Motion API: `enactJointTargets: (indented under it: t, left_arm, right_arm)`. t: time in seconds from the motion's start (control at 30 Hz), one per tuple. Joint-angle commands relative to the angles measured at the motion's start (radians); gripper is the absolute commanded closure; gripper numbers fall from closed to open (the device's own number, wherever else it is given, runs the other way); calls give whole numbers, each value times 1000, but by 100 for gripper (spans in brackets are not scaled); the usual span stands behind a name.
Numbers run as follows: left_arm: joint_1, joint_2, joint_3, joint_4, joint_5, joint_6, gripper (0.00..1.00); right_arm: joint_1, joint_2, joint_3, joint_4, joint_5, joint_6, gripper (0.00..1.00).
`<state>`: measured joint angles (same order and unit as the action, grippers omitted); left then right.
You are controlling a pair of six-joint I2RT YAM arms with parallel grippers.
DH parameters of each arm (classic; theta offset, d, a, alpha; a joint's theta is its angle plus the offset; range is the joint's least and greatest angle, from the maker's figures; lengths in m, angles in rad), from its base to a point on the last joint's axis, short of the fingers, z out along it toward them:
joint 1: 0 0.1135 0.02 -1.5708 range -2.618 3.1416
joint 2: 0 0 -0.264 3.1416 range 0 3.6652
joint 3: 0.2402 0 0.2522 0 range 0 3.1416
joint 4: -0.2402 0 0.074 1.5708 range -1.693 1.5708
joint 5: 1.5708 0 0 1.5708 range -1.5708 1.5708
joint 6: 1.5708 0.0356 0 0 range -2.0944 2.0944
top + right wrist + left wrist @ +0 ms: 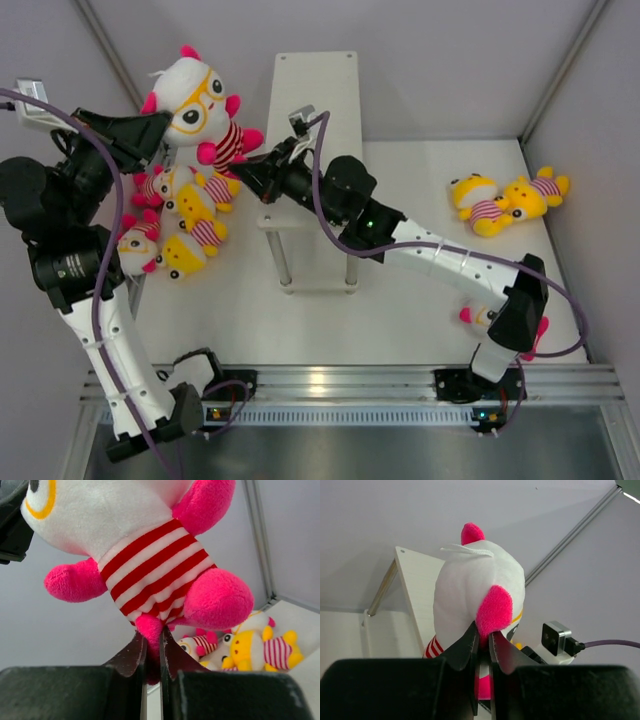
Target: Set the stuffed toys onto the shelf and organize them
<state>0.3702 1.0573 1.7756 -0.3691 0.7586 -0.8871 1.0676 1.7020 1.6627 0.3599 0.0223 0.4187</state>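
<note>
Large white plush doll (195, 100) with orange-ringed eyes, pink ears and a red-and-white striped shirt hung in the air at the far left, just left of the shelf (318, 90) and above the toy pile. It was not on the shelf. Both arms held it.

Left gripper (160, 122) came in from the left. In the left wrist view its fingers (470, 642) were pinched together on the doll's pink ear (494, 611), with the back of the white head above them and the shelf's white top board (417, 587) behind.

Right gripper (245, 166) reached across the shelf's near half from the right. In the right wrist view its fingers (172, 655) were clamped on a pink lower limb (150, 627) under the striped shirt (155, 570).

A pile of small plush dolls (185, 215), white-and-pink and yellow, lay on the white table (400, 300) at the left, between the left arm and the shelf; part of it showed in the right wrist view too (240, 647). Two yellow dolls (510, 200) lay together at the far right, well apart from the shelf. One small white-and-pink doll (472, 316) lay near the right arm's base, partly hidden under the arm. Shelf top had no doll resting on it.
</note>
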Motion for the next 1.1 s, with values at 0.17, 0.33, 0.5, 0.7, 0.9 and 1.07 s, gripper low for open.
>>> enactJointTargets:
  t: [0.17, 0.33, 0.5, 0.7, 0.9, 1.07]
  left_arm:
    - [-1, 3, -200, 45, -172, 192, 58]
    - [-2, 6, -289, 45, -170, 313, 46]
    - [-2, -14, -354, 48, -147, 350, 46]
    - [-4, -28, -393, 45, -147, 398, 47]
    - [-4, -25, -416, 47, -142, 399, 47]
    - [-4, -14, -413, 47, -134, 390, 47]
  right_arm:
    - [-218, 13, 470, -576, -50, -300, 100]
    - [-377, 198, 741, -814, -162, -449, 100]
    - [-507, 309, 813, -808, -321, -511, 100]
    - [-581, 403, 888, -785, -312, -554, 100]
    - [-632, 429, 890, -771, -335, -551, 100]
    - [-666, 432, 881, -774, -360, -549, 100]
